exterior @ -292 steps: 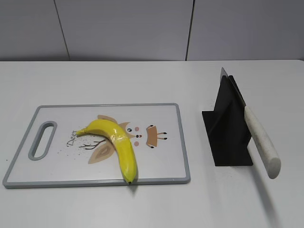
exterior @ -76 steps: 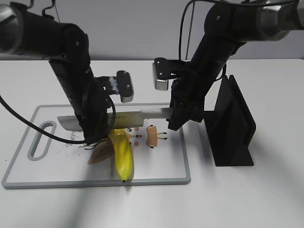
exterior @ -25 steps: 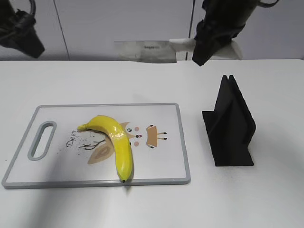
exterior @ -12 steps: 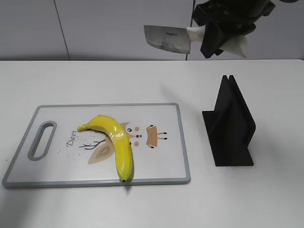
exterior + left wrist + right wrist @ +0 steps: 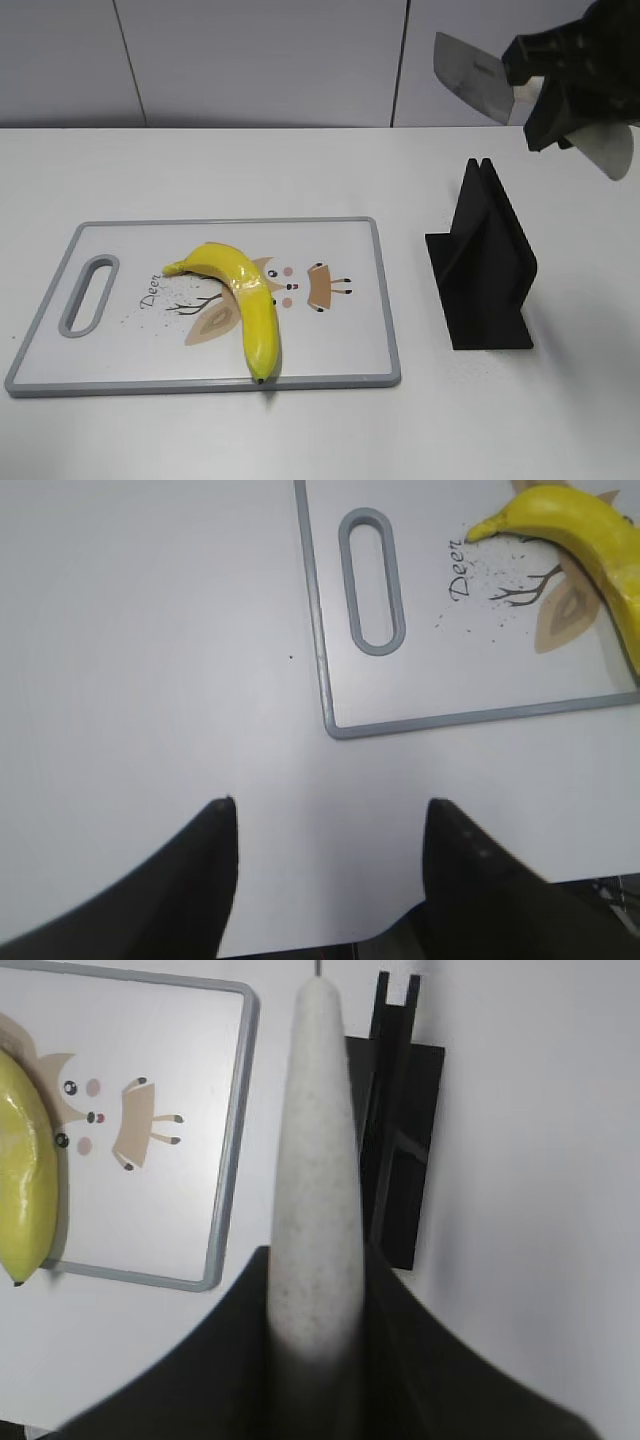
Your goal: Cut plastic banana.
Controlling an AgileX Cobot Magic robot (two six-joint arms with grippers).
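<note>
A white cutting board (image 5: pixel 330 300) with a grey rim lies flat on the white table (image 5: pixel 250 170), its slotted grey handle (image 5: pixel 88 295) at the left end. Printed on it are a cartoon deer, bare branches and the word "Deer". To the right, a small gap from the board, a black knife stand (image 5: pixel 483 265) sits upright on the table — two thin plates leaning together above a flat base. A knife (image 5: pixel 480 78) with a broad steel blade and a pale speckled handle (image 5: pixel 315 1160) hangs in the air above the stand. Behind the table runs a grey panelled wall (image 5: pixel 260 60).
</note>
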